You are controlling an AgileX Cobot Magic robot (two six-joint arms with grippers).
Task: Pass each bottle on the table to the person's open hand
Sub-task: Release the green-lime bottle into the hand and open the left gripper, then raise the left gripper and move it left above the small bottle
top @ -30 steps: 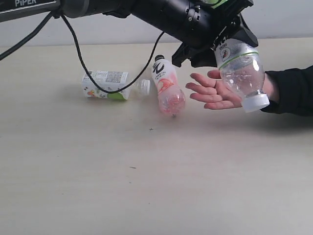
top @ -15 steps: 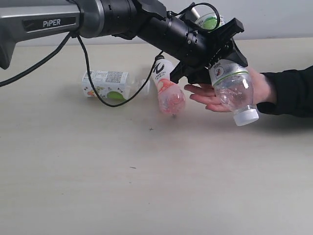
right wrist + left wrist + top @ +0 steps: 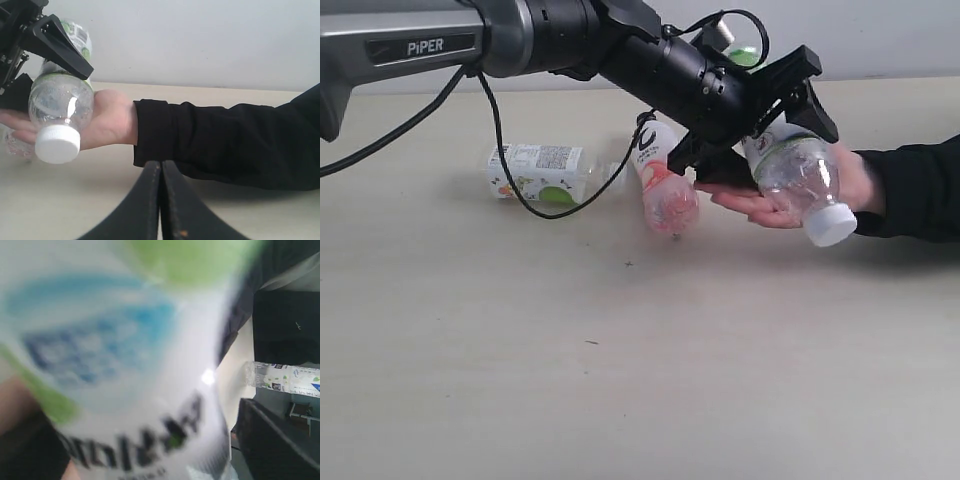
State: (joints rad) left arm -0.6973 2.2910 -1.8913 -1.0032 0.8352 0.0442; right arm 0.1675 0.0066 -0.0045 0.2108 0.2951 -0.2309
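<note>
On the left of the table, the squarish bottle is seen lying on its side, untouched. Just to its right, the pink bottle also lies on the table, near the fingertips of the open hand. Further right, the white-capped bottle appears to be let go at its labelled end by the left end effector. It is laid against the palm with its cap tilted downward, and it is judged just released. A fourth bottle is caught only in the left wrist view, so its place cannot be fixed. The right end effector is held empty, its fingers pressed together. One handover is thus judged nearly done, and three are left.
</note>
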